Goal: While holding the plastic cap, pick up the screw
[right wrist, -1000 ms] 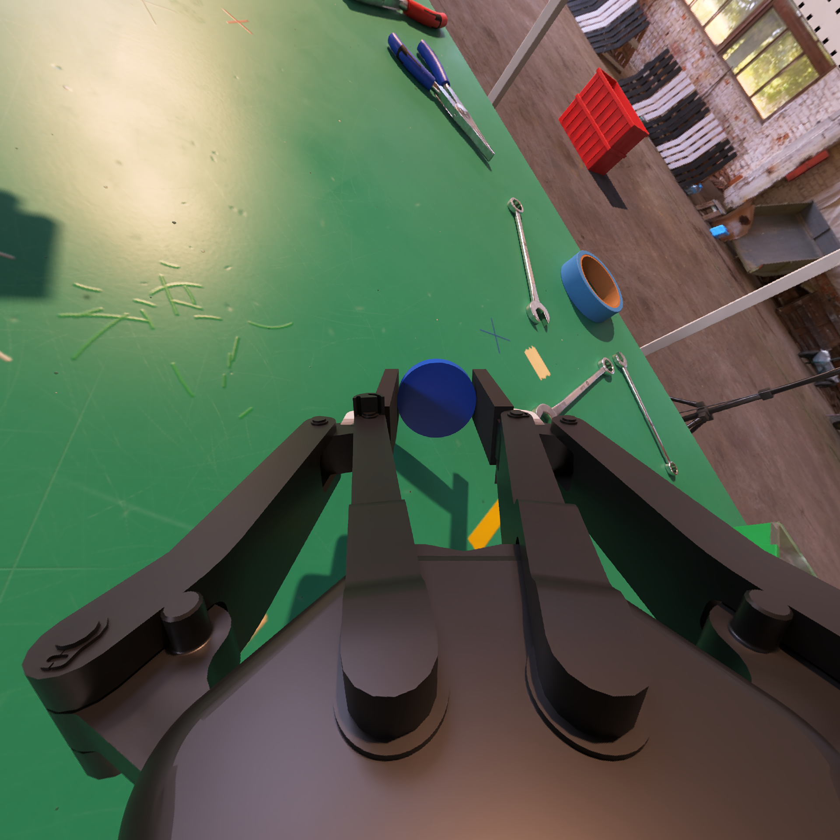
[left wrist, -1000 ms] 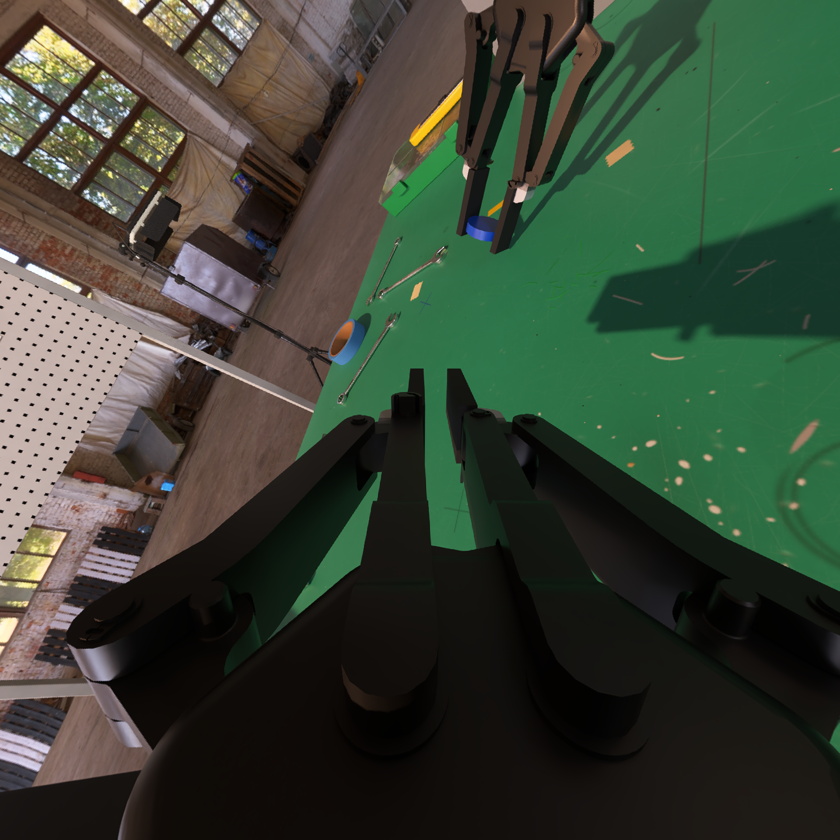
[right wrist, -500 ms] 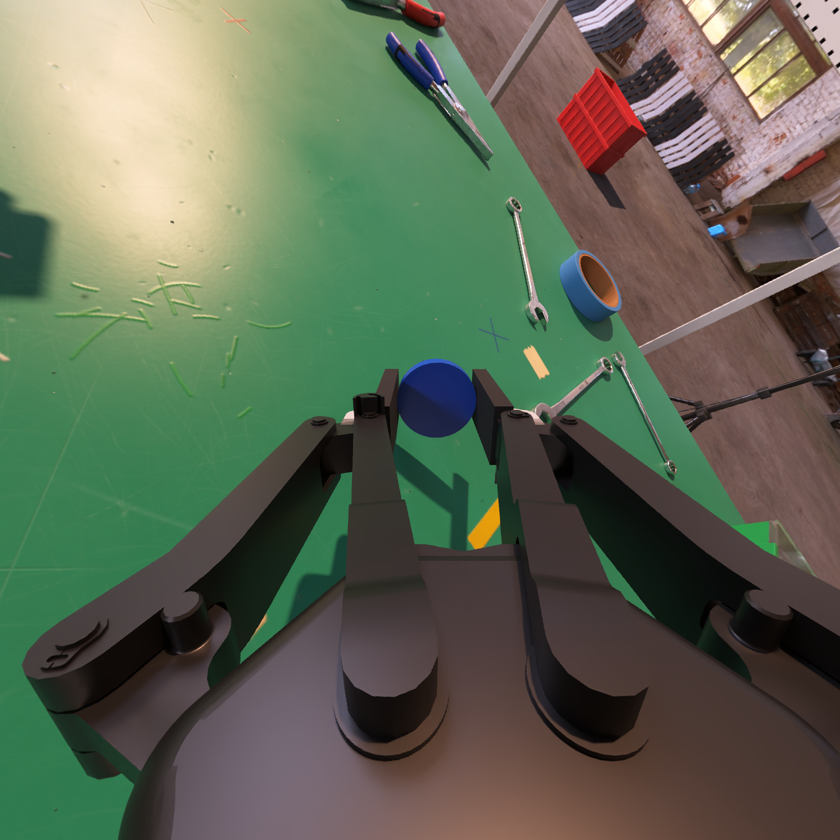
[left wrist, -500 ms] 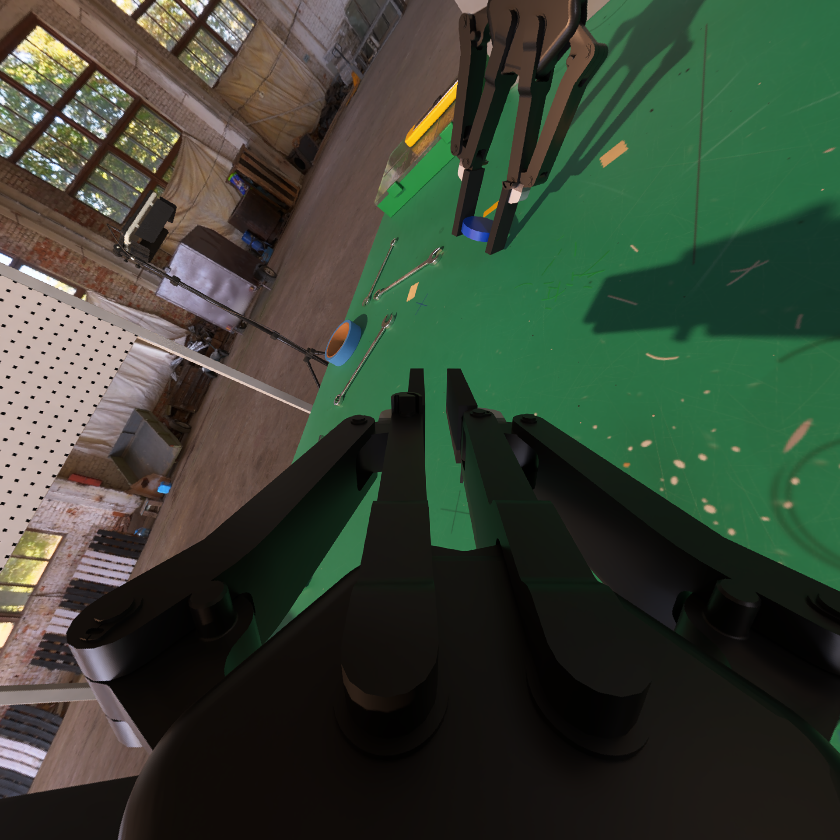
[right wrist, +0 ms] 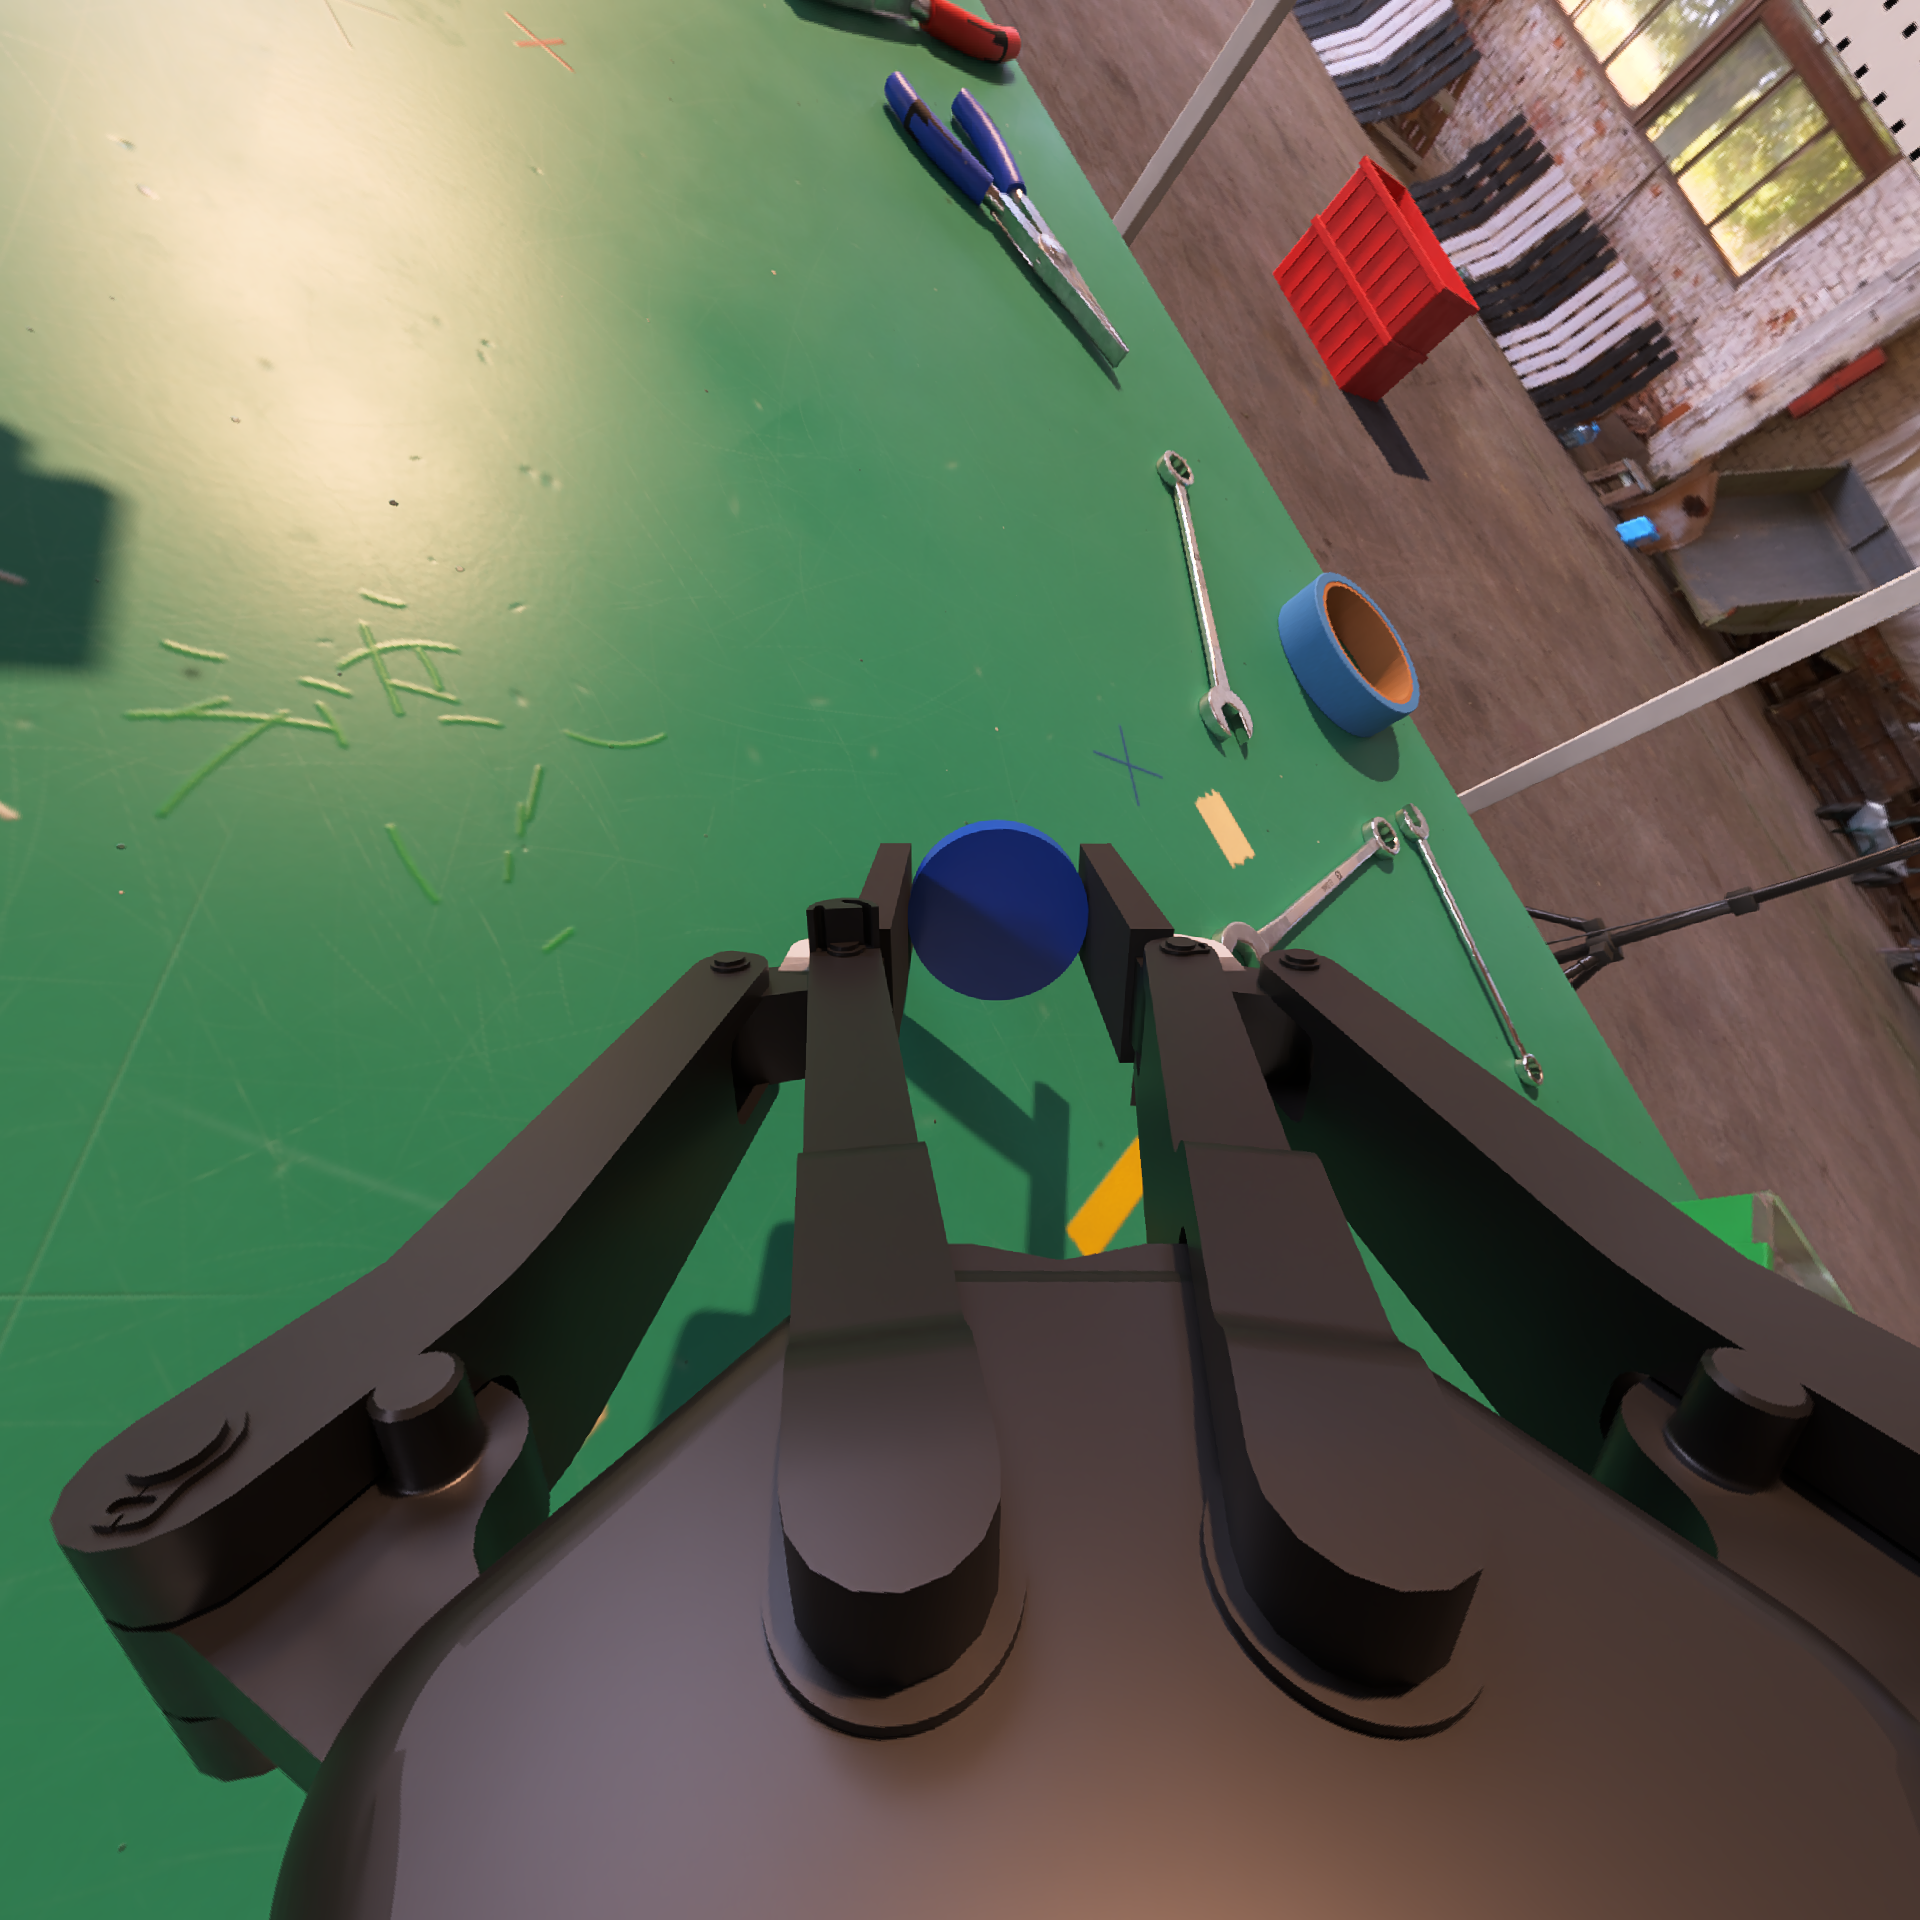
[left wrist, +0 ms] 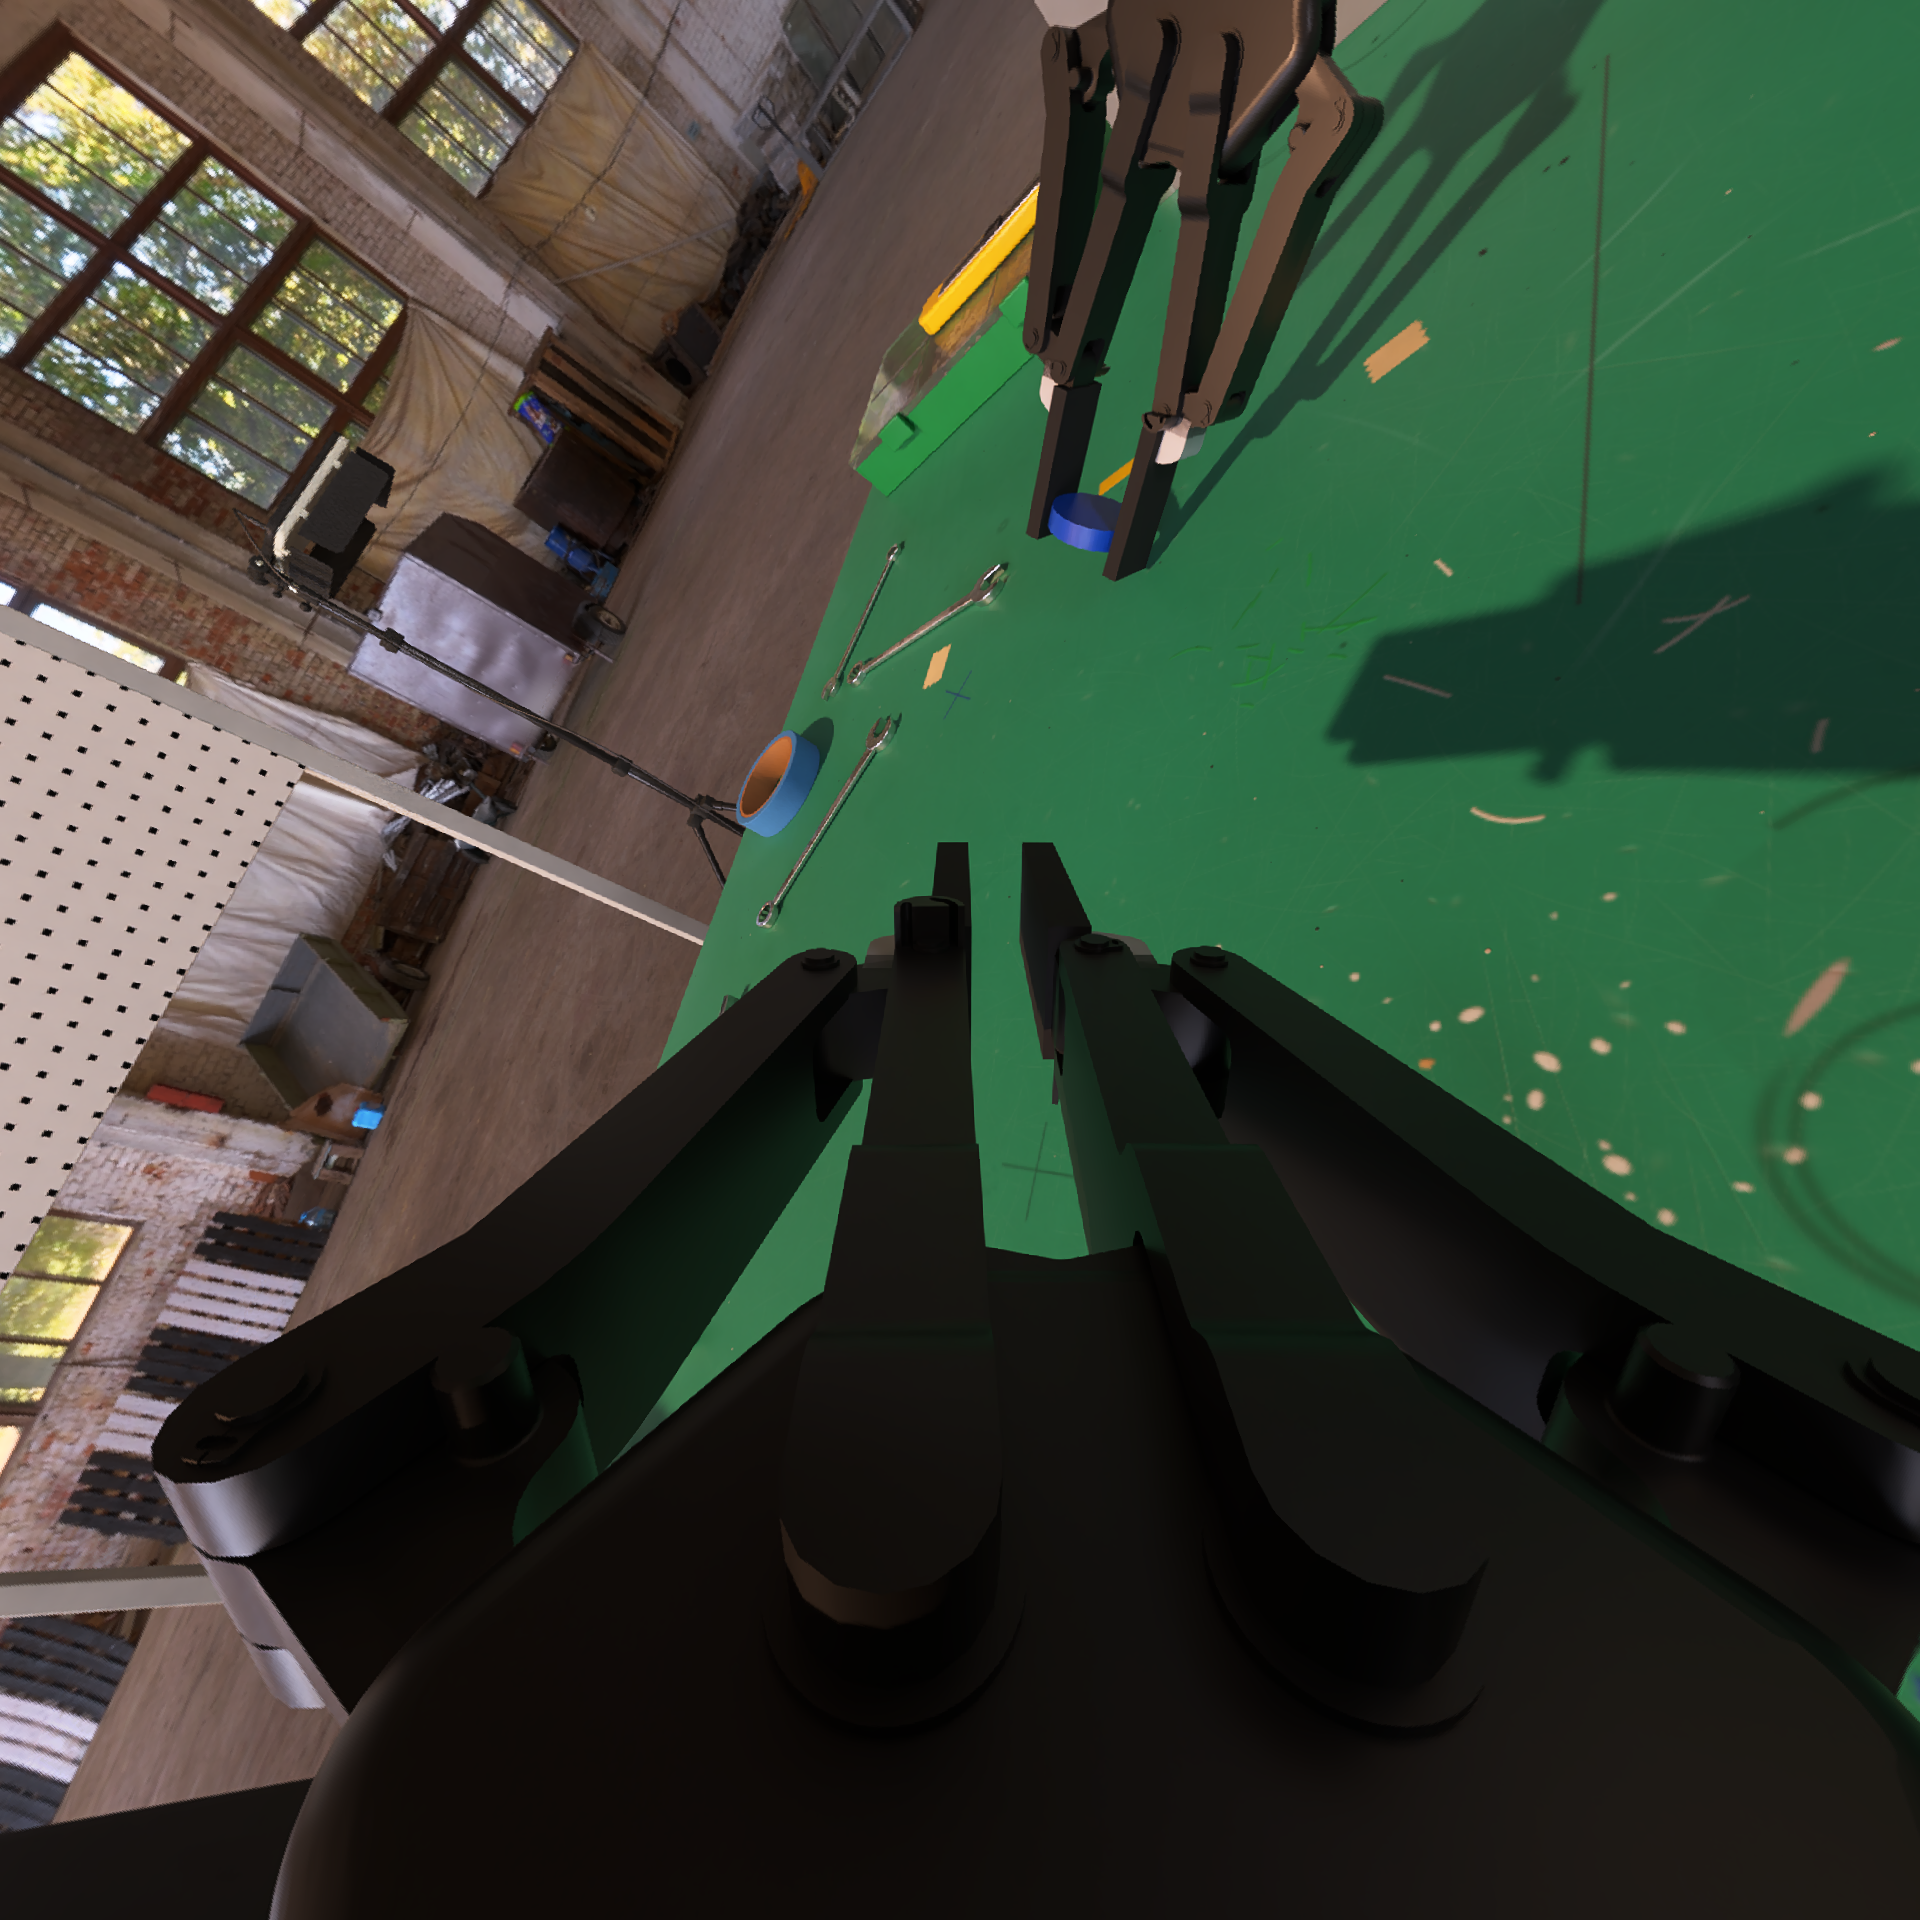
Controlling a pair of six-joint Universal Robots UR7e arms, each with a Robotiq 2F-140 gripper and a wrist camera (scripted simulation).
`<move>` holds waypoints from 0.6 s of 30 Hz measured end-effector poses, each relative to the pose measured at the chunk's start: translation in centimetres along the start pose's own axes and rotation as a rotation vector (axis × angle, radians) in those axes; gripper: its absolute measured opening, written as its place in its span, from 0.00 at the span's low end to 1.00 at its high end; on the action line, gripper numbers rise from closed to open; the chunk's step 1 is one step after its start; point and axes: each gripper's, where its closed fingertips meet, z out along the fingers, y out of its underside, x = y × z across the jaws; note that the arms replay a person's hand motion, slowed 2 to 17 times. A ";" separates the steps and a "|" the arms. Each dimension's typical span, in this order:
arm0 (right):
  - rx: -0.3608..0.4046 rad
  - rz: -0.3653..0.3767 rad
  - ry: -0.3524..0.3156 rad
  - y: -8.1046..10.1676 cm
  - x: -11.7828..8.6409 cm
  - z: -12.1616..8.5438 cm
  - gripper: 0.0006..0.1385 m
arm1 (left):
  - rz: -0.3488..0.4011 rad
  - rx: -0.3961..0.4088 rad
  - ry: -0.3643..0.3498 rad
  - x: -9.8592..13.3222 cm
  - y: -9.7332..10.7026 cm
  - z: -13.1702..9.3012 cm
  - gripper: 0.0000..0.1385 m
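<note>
My right gripper (right wrist: 997, 873) is shut on the blue round plastic cap (right wrist: 997, 914) and holds it just above the green table (right wrist: 520, 416). From the left wrist view, that gripper (left wrist: 1086, 551) stands upright at the far end with the cap (left wrist: 1081, 520) between its tips. My left gripper (left wrist: 995, 862) hangs over the table near its left edge. Its fingers stand almost together with a thin, steady gap. The screw is not clearly visible; the pads hide whatever lies between them.
Three wrenches (right wrist: 1200, 592), (right wrist: 1314, 894), (right wrist: 1465, 935) and a blue tape roll (right wrist: 1351, 655) lie along the table's edge beside the cap. Blue-handled pliers (right wrist: 997, 208) lie farther off. A green block with a yellow bar (left wrist: 935, 405) sits behind the right gripper.
The left gripper has swung slightly to the right, so the right gripper and the wrenches sit a little farther left in its view. Its finger gap is unchanged. The right wrist view is the same.
</note>
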 end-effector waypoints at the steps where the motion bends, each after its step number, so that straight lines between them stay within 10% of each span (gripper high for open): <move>1: -0.001 -0.001 0.000 0.0 0.0 0.0 0.31 | 0.000 0.000 0.000 0.0 0.0 0.0 0.10; 18: -0.005 -0.005 0.002 0.2 0.1 -0.1 0.31 | -0.001 -0.003 0.002 0.0 0.1 0.1 0.10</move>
